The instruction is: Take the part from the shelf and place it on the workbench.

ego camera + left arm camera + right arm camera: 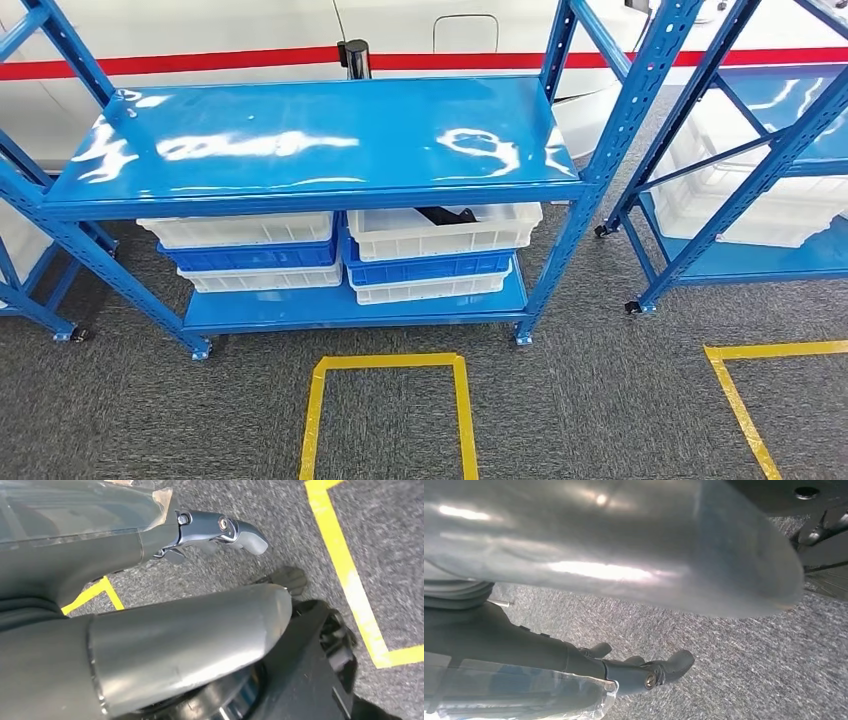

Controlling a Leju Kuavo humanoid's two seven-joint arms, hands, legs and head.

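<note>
No writing or brand mark can be read on anything here. A blue metal shelf [310, 140] stands straight ahead on grey carpet [590, 400], its glossy top board bare and catching the ceiling lights. On its low board sit two stacks of plastic bins, white and blue by turns: the left stack [250, 250] and the right stack [435, 255], almost touching each other. The dark part [447, 214] lies in the top white bin of the right stack, toward that bin's far side, partly hidden under the edge of the top board. The gap between the bin rims and the top board is narrow. A second blue shelf [740, 160] stands to the right, well apart from the first, with a white bin [760, 205] on its low board. Behind both runs a red barrier belt, in front of a white vehicle. On the carpet near the robot, a yellow tape rectangle [388, 410] marks the floor in front of the shelf, and another tape outline [745, 400] lies to the right.

The left hand [215, 532] hangs over the carpet and yellow tape, fingers loosely bent, holding nothing. The right hand [644, 672] likewise hangs above the carpet, fingers apart and empty.
</note>
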